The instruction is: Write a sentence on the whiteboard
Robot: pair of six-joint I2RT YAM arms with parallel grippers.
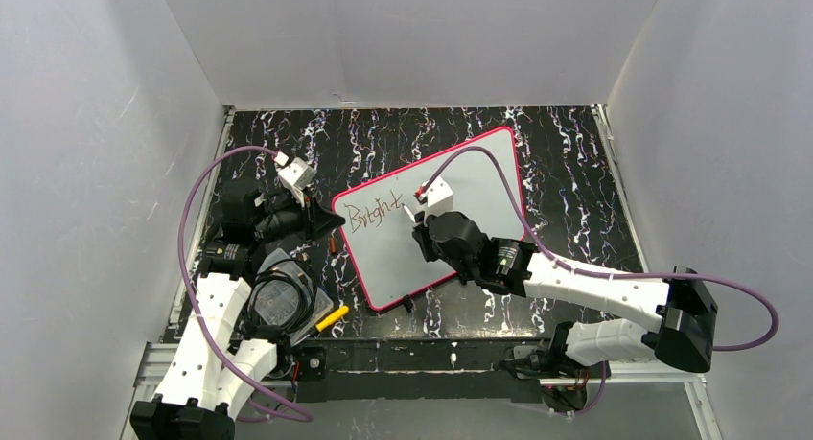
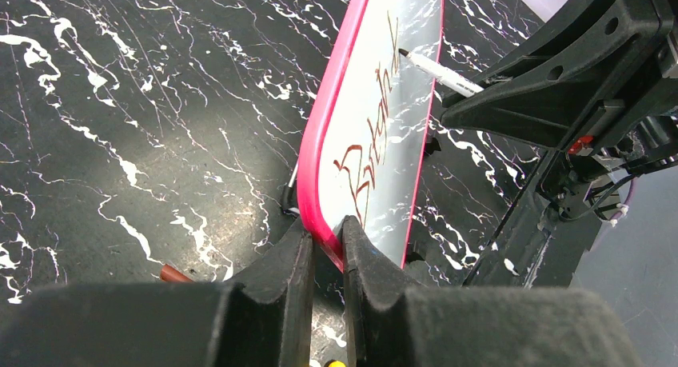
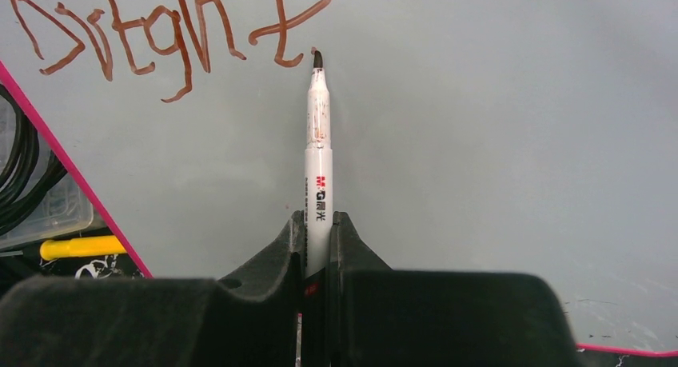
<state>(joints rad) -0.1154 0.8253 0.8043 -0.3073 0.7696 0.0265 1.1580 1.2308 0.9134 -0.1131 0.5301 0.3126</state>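
Right claw (image 3: 318, 227) clamps the marker (image 3: 318, 143) at the unfinished sentence (image 3: 160, 39), left claw (image 2: 326, 235) pinches the whiteboard (image 2: 412, 143) rim; mid-writing, the next letter likely needs a slight shift along the line.

Pink-red, white and marbled black

The whiteboard (image 1: 383, 258) has a glossy white face and a thin pink-red frame, and the sentence (image 3: 172, 43) on it is reddish-brown. The marker (image 3: 318, 167) is white with a dark tip, faint reddish smudges and small red-and-black print. The table (image 1: 575, 172) is black, veined all over with white marbling. The left gripper (image 2: 326, 247) and right gripper (image 3: 318, 223) are matt black. The arms (image 1: 216, 315) are white with black joints, and the cables (image 1: 192, 220) are purple. A yellow piece (image 1: 333, 317) shows at the near left.
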